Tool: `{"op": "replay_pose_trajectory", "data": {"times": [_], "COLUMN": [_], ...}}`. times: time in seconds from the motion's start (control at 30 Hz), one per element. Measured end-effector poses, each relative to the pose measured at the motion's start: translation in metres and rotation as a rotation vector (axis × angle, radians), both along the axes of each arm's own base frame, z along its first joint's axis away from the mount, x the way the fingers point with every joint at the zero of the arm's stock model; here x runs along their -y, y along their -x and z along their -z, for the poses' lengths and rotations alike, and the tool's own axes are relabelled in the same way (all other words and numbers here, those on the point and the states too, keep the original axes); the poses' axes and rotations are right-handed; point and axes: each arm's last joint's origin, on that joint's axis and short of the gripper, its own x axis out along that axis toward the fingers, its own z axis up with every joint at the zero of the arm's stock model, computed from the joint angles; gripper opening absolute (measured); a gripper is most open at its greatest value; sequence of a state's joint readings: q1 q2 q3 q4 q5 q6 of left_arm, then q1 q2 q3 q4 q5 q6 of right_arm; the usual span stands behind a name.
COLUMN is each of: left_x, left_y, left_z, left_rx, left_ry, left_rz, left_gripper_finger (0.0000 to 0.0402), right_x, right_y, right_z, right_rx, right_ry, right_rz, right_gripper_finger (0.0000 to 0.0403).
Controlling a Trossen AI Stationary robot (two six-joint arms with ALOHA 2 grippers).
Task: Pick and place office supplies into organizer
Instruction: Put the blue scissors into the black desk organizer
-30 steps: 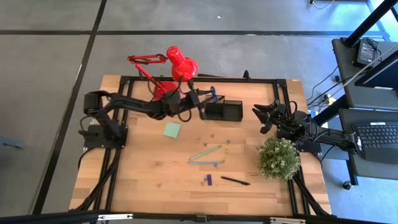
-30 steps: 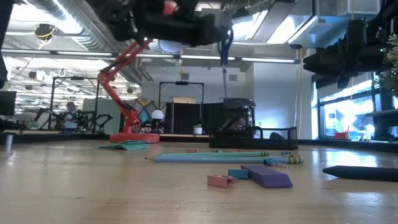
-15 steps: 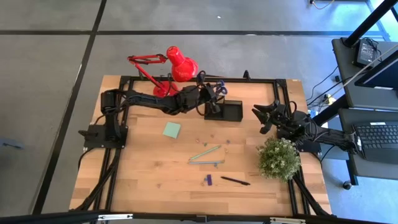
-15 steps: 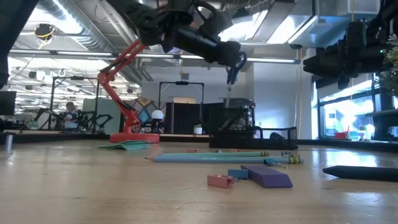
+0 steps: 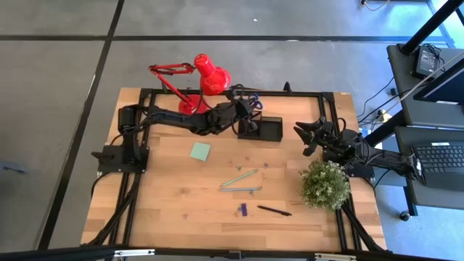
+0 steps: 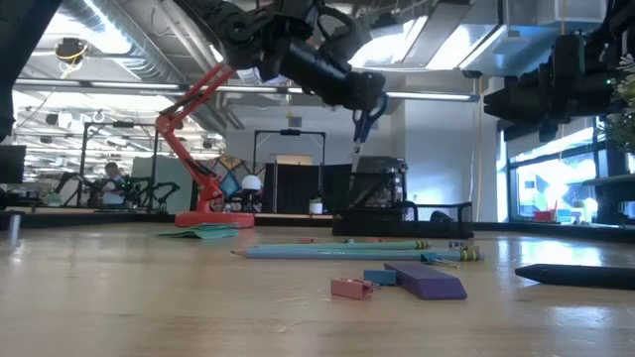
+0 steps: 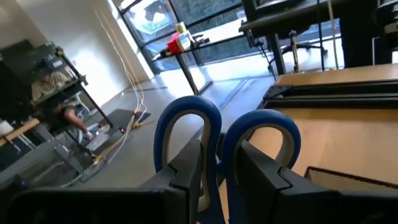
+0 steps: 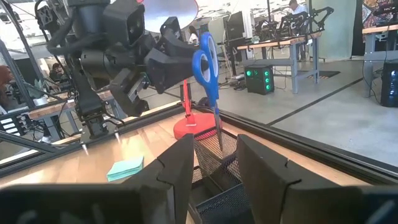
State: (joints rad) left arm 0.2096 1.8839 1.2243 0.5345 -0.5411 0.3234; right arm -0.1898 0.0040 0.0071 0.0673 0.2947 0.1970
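My left gripper (image 5: 243, 114) is shut on the blue-handled scissors (image 8: 208, 59) and holds them over the taller end of the black mesh organizer (image 5: 261, 129) at the table's far side. The blades (image 8: 217, 127) point down at that section's mouth. A pale green sticky-note pad (image 5: 201, 151), light-blue pencils (image 5: 239, 180), a purple piece (image 5: 243, 209) and a black pen (image 5: 274, 211) lie flat on the wooden table. My right gripper (image 5: 308, 138) waits open at the right, its fingers on nothing. My left gripper has the scissors by their blue handle loops (image 7: 214, 155), pinched between its two fingers (image 7: 186, 177). The loops stick out past the fingertips, which cover the exact place of contact. The fingers come in about level from the table's left. The scissors hang upright, handles up, clear of the table.
A red desk lamp (image 5: 203, 76) stands just behind and left of the organizer, close to my left arm. A green bushy plant (image 5: 325, 183) sits at the right beside my right arm. A black metal frame (image 5: 290, 94) runs along the table's edges.
My left gripper has gone toward the table's right edge and a little down, turning its wrist. The scissors have come over the organizer's taller section and sunk toward it, blades still pointing down.
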Motion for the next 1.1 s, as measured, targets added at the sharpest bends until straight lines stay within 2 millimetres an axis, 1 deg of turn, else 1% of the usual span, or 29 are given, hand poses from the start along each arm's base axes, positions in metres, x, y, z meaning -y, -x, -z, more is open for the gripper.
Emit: {"op": "replay_pose_trajectory", "data": {"times": [0.33,0.47,0.63,0.73,0.87,0.97,1.1], "left_x": [-0.001,-0.002,-0.005,-0.007,-0.009,-0.010,-0.010], "left_y": [0.001,-0.002,-0.012,-0.021,-0.031,-0.035,-0.035], "left_z": [0.003,0.014,0.027,0.028,0.027,0.031,0.032], "left_rx": [-0.017,-0.041,-0.073,-0.116,-0.174,-0.203,-0.209], "left_ry": [0.021,0.037,0.028,0.013,0.039,0.062,0.093], "left_rz": [-0.054,-0.057,-0.090,-0.103,-0.107,-0.112,-0.120], "left_gripper_finger": [0.0080,0.0077,0.0081,0.0079,0.0079,0.0082,0.0079], "right_x": [0.000,0.000,0.000,0.000,0.000,0.000,0.000], "right_y": [0.000,0.000,0.000,0.000,0.000,0.000,0.000], "right_z": [0.000,0.000,0.000,0.000,0.000,0.000,0.000], "right_rx": [0.000,0.001,-0.003,-0.007,-0.007,-0.007,-0.009], "right_ry": [0.000,0.001,0.010,0.018,0.018,0.019,0.019], "right_rz": [0.000,0.000,0.001,0.001,0.001,0.001,0.001], "right_gripper_finger": [0.0126,0.0126,0.0126,0.0126,0.0126,0.0126,0.0126]}}
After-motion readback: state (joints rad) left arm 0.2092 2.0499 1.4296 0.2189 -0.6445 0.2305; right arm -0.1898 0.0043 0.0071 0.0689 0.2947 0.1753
